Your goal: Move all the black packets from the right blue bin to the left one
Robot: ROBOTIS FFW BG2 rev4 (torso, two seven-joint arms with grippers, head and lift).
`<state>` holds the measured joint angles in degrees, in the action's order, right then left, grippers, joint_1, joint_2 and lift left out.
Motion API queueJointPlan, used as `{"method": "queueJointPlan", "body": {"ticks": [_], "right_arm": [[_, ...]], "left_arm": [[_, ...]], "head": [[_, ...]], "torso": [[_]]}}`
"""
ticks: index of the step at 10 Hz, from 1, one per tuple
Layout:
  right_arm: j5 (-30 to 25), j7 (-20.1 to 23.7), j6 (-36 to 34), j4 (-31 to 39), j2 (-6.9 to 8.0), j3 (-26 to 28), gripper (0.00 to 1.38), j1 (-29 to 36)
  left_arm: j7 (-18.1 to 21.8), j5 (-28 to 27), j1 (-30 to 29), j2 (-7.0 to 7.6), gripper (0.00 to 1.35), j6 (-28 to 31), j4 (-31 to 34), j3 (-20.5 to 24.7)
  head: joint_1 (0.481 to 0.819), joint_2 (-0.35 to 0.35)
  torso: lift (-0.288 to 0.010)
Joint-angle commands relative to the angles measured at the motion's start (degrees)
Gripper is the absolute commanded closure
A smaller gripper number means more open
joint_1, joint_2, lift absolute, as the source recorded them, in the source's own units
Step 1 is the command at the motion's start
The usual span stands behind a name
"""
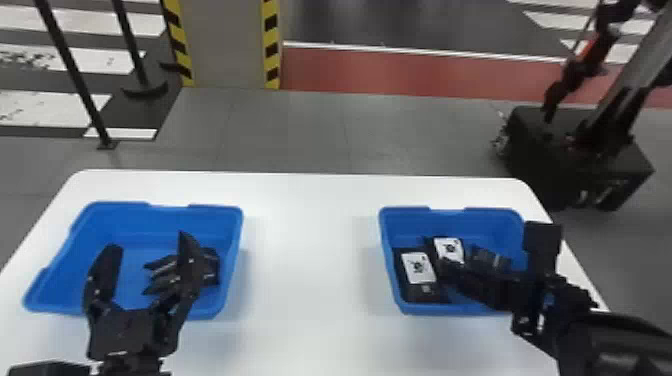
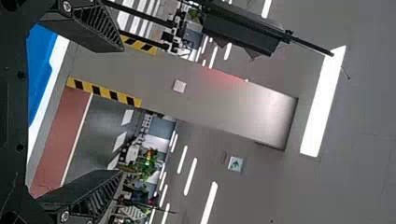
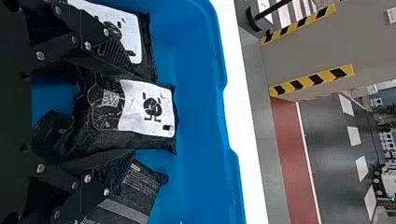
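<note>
White table (image 1: 310, 260) — right bin (image 1: 445, 220) holds black packets (image 3: 147, 107).

The white table (image 1: 310, 250) had rounded corners. Beyond it lay grey floor tiles (image 1: 290, 132) and a grey pillar (image 1: 227, 45), edges marked with yellow-and-black tape (image 1: 271, 47). A red floor strip (image 1: 400, 72) adjoined. Several ceiling lights were lit.

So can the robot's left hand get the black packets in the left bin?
Probably yes. The left gripper is open close by, and the left bin has no lid. But the gripper seems to point forward more than down, so it may need to tip toward the black packets.
</note>
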<state>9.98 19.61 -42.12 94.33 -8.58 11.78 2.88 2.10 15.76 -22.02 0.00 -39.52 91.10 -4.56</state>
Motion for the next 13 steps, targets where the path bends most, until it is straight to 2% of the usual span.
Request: {"method": "queueJointPlan", "body": {"ticks": [1,2,3,5,6,7,8,9,10,11,13], "right_arm": [[-0.14,0.78,-3.30,-1.59,-0.30,0.00,0.85,-1.20],[0.22,1.75,-3.44,-2.58,-0.30,0.00,1.14,-1.76],[0.39,2.10,-3.30,-0.89,-0.12,0.00,1.24,-0.92],[0.74,2.98,-0.34,2.91,-0.04,0.00,1.24,1.61],[2.24,3.42,3.74,3.05,-0.12,0.00,1.24,3.02],[3.91,5.00,11.19,2.21,-0.12,0.00,1.24,4.43],[5.31,8.78,13.86,0.38,-0.39,0.18,1.24,4.71],[5.49,11.24,20.61,0.80,-0.65,0.09,1.24,6.11],[5.84,13.88,23.28,3.89,-0.47,-0.18,1.24,7.10],[5.66,17.39,23.99,4.74,-0.47,-1.49,1.24,5.41],[5.49,21.79,23.99,4.60,-0.47,-5.01,1.24,-0.07]], "left_arm": [[0.10,0.06,-0.05,0.00,0.09,0.00,-0.05,-0.01],[0.10,0.14,0.09,0.00,0.09,0.00,-0.05,-0.01],[0.18,0.14,0.09,0.00,0.09,0.00,-0.05,-0.01],[0.18,0.41,-0.05,-0.09,0.10,0.00,-0.05,-0.01],[0.18,0.50,0.09,-0.09,0.10,0.00,-0.05,-0.01],[0.10,0.67,0.37,-0.15,0.10,0.14,-0.05,-0.19],[0.18,0.67,0.65,-0.15,0.10,0.14,-0.05,-0.19],[0.18,0.67,0.93,-0.15,0.10,0.14,-0.05,-0.28],[0.18,1.11,1.07,-0.15,0.10,0.14,-0.05,-0.45],[0.18,2.52,1.49,-0.15,0.10,0.28,-0.05,-0.89],[1.15,6.03,3.04,-0.09,0.10,1.54,0.37,-2.47]], "head": [[0.695,-0.087],[0.695,-0.086],[0.695,-0.083],[0.695,-0.074],[0.695,-0.070],[0.695,-0.068],[0.695,-0.063],[0.695,-0.052],[0.695,-0.048],[0.695,-0.042],[0.695,0.008]], "torso": [[-0.110],[-0.110],[-0.110],[-0.110],[-0.110],[-0.110],[-0.110],[-0.110],[-0.110],[-0.110],[-0.110]]}}
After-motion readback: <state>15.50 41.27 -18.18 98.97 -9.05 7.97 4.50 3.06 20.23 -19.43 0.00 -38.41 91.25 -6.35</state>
